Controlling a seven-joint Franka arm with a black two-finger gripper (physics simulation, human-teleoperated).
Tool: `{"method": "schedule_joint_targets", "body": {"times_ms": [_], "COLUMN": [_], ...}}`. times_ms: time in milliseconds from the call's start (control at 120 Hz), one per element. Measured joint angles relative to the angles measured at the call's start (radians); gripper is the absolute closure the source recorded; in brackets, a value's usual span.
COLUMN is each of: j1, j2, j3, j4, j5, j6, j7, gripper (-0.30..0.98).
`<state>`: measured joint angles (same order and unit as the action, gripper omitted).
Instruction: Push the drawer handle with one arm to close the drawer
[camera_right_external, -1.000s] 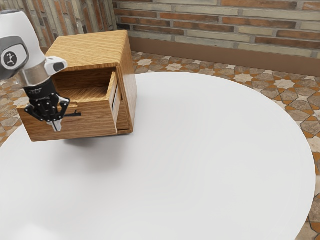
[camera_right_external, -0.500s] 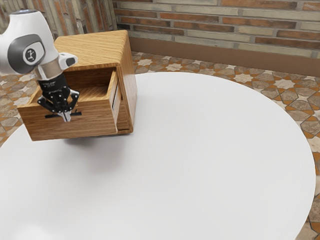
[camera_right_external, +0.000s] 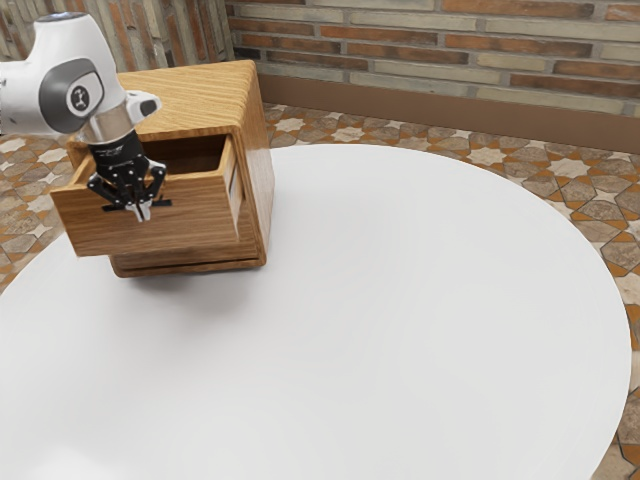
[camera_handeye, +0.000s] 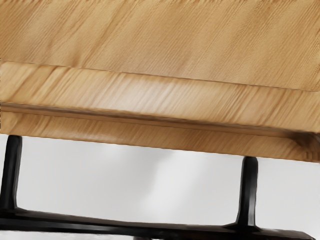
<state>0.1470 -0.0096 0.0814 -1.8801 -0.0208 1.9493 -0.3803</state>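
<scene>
my gripper (camera_right_external: 143, 212), upper left of exterior frame, fingers together at handle (camera_right_external: 164, 204), likely for pushing drawer (camera_right_external: 195, 222) shut.

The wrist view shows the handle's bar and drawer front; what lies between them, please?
Two black posts join the bar to the drawer front; in the wrist view, table shows beyond them.

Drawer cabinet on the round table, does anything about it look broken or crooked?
No, nothing stands out. The cabinet stands upright on the table, without visible damage. The drawer is partly open, which fits a closing job not yet finished.
</scene>
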Motion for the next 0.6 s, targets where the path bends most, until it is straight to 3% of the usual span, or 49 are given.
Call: {"method": "schedule_joint_targets", "body": {"times_ms": [600], "j1": [0.005], "j2": [0.243], "j3": [0.038], "j4": [0.277], "j5": [-0.009], "j6": [0.082], "j7": [0.086], "gripper": [0.74]}}
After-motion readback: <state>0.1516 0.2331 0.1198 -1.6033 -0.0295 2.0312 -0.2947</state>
